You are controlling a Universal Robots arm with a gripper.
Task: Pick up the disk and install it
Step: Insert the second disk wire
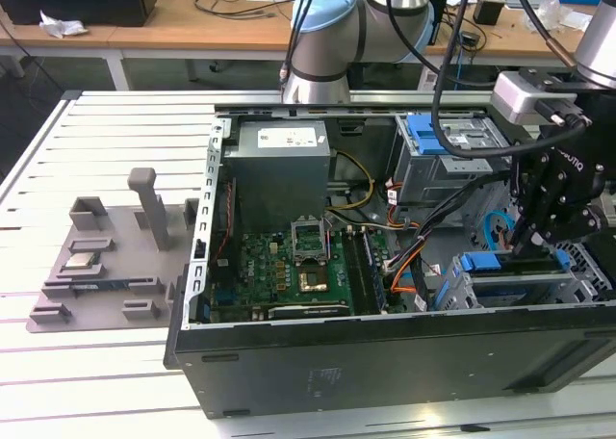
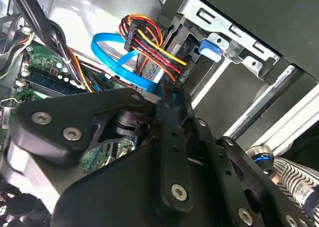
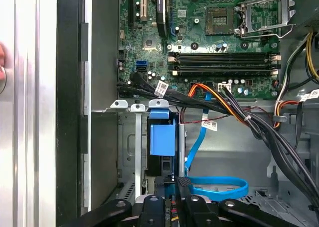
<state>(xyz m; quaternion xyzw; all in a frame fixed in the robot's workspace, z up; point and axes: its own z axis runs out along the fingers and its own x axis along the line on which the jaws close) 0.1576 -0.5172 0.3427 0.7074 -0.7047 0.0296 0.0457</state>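
Note:
The disk [image 1: 510, 264], a flat drive in a blue plastic carrier, sits edge-up in the drive cage [image 1: 462, 290] at the front corner of the open computer case, on the exterior view's right. In the first wrist view its blue carrier tab [image 3: 163, 132] stands in the cage slot. My gripper [image 1: 527, 239] hangs straight over the disk's rear end with its black fingers [image 3: 183, 184] drawn close together on the drive's edge. In the second wrist view the fingertips [image 2: 167, 100] meet just below the bundle of power wires [image 2: 149, 43].
A blue data cable [image 3: 219, 187] loops beside the cage, and black and orange wire bundles [image 3: 224, 105] cross above it. The motherboard [image 1: 289, 266] fills the case middle, and a second cage with a blue carrier [image 1: 443, 136] stands behind. A grey fixture [image 1: 106, 256] lies on the exterior view's left.

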